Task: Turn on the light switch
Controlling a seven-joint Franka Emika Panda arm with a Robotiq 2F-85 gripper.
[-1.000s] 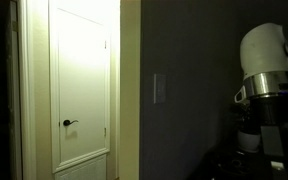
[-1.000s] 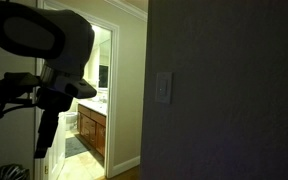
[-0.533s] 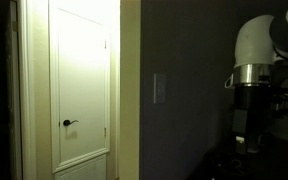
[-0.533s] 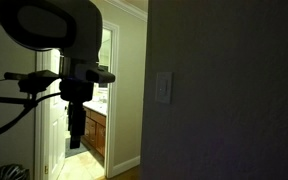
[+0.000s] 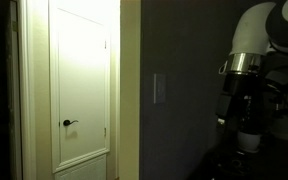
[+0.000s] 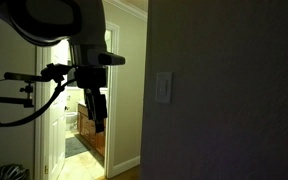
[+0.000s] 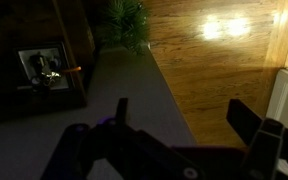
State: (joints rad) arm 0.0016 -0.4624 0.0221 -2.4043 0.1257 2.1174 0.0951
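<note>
The light switch (image 5: pixel 160 88) is a small white upright plate on the dark wall, and it shows in both exterior views (image 6: pixel 163 88). My gripper (image 5: pixel 230 110) hangs in dim light well to the side of the switch, apart from it. In an exterior view the gripper (image 6: pixel 96 116) points down in front of the lit doorway. In the wrist view the two fingers (image 7: pixel 179 112) are spread apart with nothing between them, over a grey wall face and wooden floor. The switch is out of the wrist view.
A white door (image 5: pixel 82 85) with a dark lever handle (image 5: pixel 69 123) stands beside the wall. A lit doorway (image 6: pixel 96 100) shows a vanity cabinet behind. A plant (image 7: pixel 122 20) and a dark box (image 7: pixel 46 70) sit on the wooden floor (image 7: pixel 219 60).
The arm has swung toward the wall with the switch in both exterior views, and the gripper has come closer to the switch. The switch and door are unchanged.
</note>
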